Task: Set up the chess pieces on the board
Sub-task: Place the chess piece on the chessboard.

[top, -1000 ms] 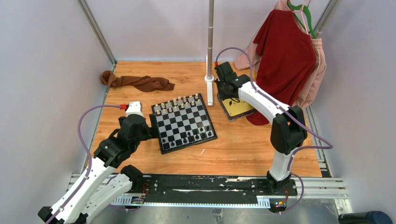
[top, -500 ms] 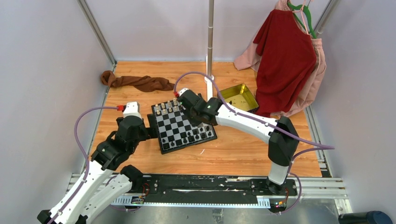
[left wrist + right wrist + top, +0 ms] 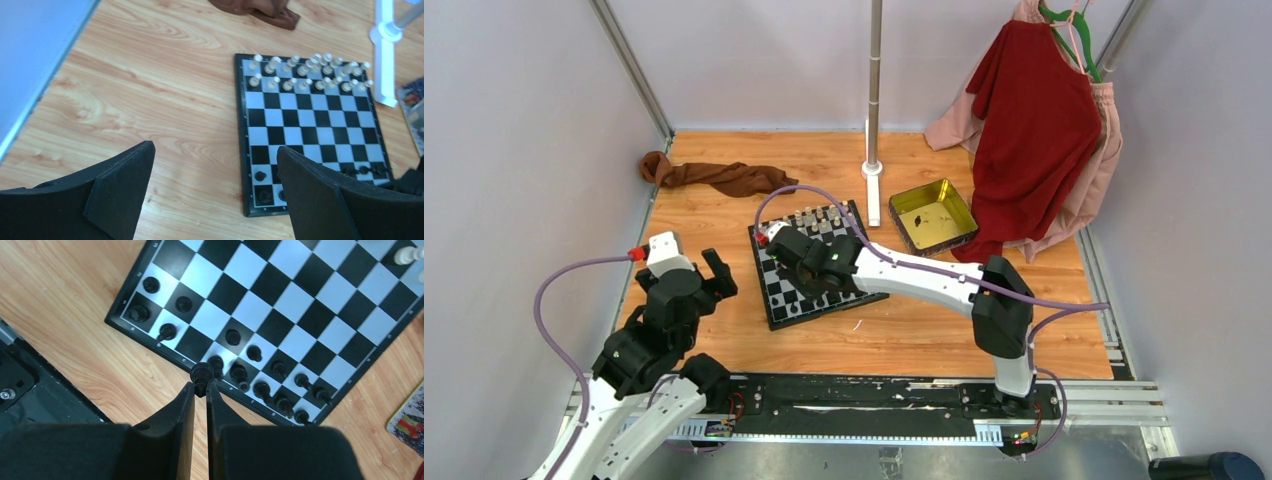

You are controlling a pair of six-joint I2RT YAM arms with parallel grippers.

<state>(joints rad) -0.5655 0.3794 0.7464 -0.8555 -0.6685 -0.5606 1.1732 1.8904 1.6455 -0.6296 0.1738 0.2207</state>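
Tabletop (image 3: 944,330): orange-brown wood grain, evenly lit.
Walls (image 3: 514,150): plain pale grey panels are set at the left, back and right. Slanted aluminium posts (image 3: 629,65) are seen at the back corners.
Pole (image 3: 874,90): a metal upright is fixed on a white foot (image 3: 873,195) at the back middle.
Brown cloth (image 3: 714,177): crumpled, laid at the back left.
Red garment (image 3: 1034,120): hung from a green hanger (image 3: 1074,30) at the back right, over a pink garment (image 3: 1106,150).
Rail (image 3: 864,392): a black plate is mounted along the near edge.

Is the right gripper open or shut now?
Shut: the right gripper pinches a black chess piece between its fingers, seen in the right wrist view.
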